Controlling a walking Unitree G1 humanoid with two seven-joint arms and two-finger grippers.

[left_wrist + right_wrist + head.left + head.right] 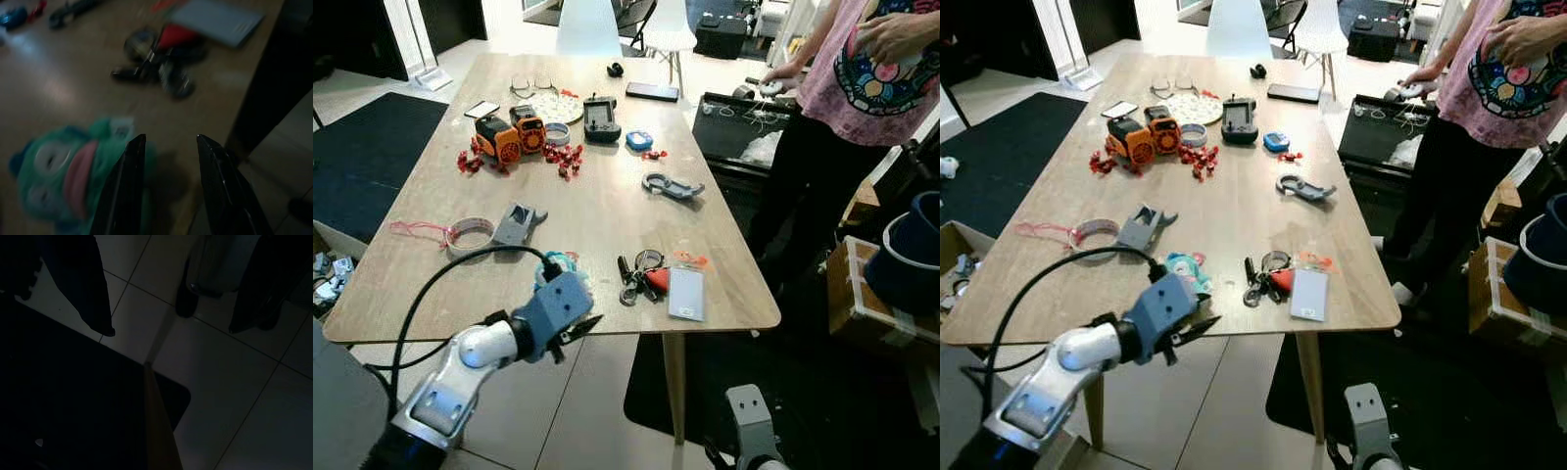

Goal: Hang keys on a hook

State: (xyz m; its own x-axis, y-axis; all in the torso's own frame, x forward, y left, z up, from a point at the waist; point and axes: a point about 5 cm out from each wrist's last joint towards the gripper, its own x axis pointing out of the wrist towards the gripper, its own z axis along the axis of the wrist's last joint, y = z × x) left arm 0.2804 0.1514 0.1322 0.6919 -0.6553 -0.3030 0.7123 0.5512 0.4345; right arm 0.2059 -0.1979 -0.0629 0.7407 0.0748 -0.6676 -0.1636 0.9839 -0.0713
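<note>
Wooden worktop is carrying the keys near its near edge, lying to the right of and slightly beyond the left end effector, whose fingers are spread and hovering beside a teal plush toy; the left arm is nearer.

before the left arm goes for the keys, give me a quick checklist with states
1. Keys lying free on the table: ok.
2. Left gripper open: ok.
3. Left gripper lined up on the keys: not ok, it is at the near table edge beside the green toy.
4. White card apart from the keys: not ok, it lies right beside them.
5. Hook located: ok, on the table.
6. Person away from the keys: ok, standing by the table's far right side.
</note>
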